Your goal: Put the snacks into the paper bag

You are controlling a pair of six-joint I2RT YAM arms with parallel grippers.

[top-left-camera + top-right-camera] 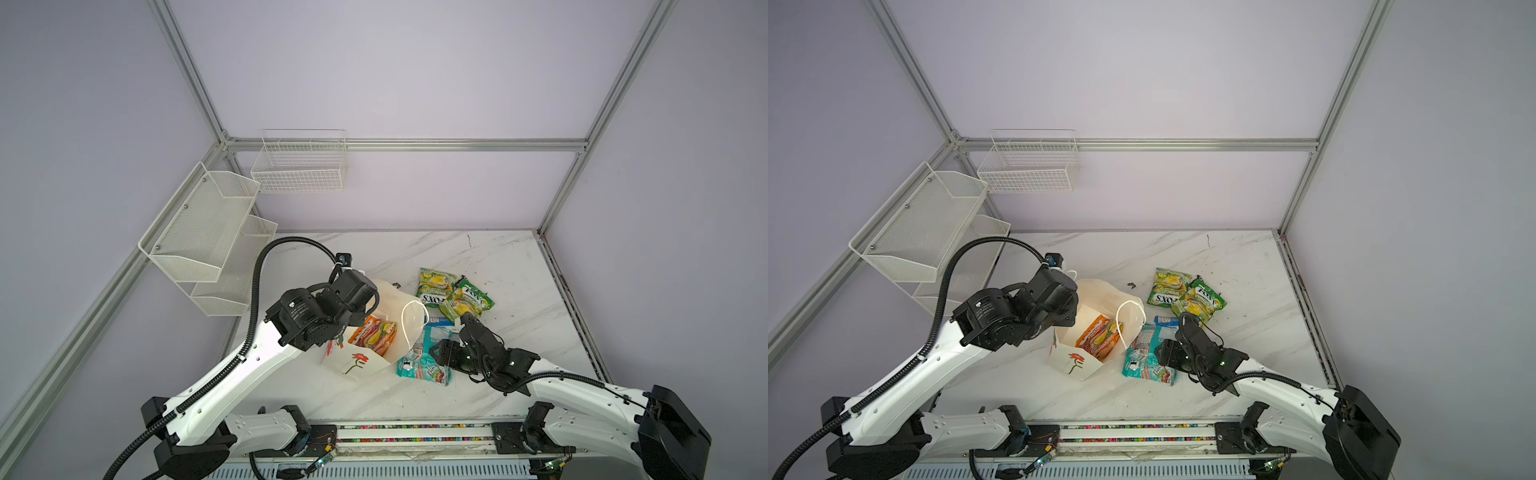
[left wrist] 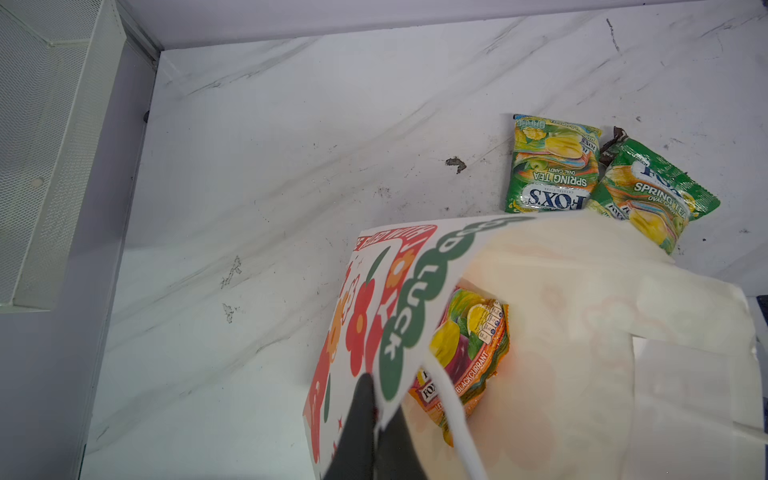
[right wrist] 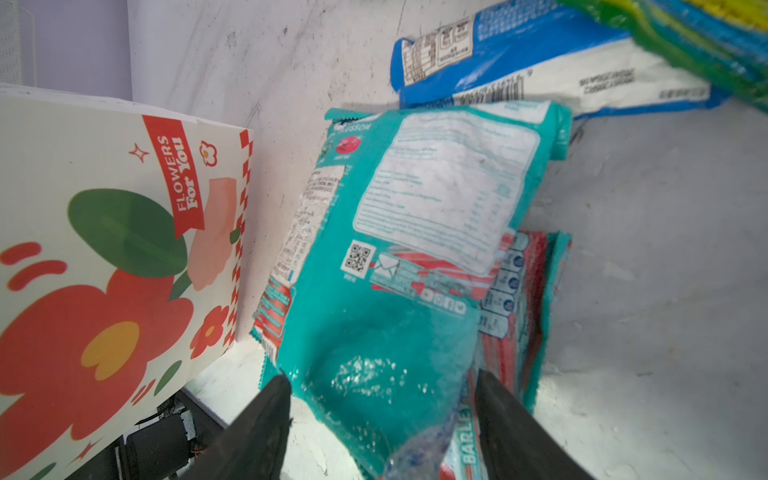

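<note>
The white paper bag (image 1: 357, 363) with red flower prints stands tilted open at the table's middle. My left gripper (image 2: 380, 419) is shut on its rim beside a cord handle. Orange-pink snack packets (image 1: 376, 334) lie inside the bag. Two green-yellow packets (image 1: 436, 286) (image 1: 471, 301) rest on the table behind and to the right. A blue bar wrapper (image 1: 440, 321) lies between them and the teal packets (image 1: 419, 361) next to the bag. My right gripper (image 3: 380, 380) is open, its fingers on either side of the upper teal packet (image 3: 395, 249).
White wire baskets (image 1: 299, 166) and mesh shelves (image 1: 208, 232) hang on the left and back walls. A small dark scrap (image 1: 396, 285) lies behind the bag. A dark wrapper corner (image 2: 615, 139) pokes out behind the green packets. Aluminium frame posts border the marble table (image 1: 519, 270).
</note>
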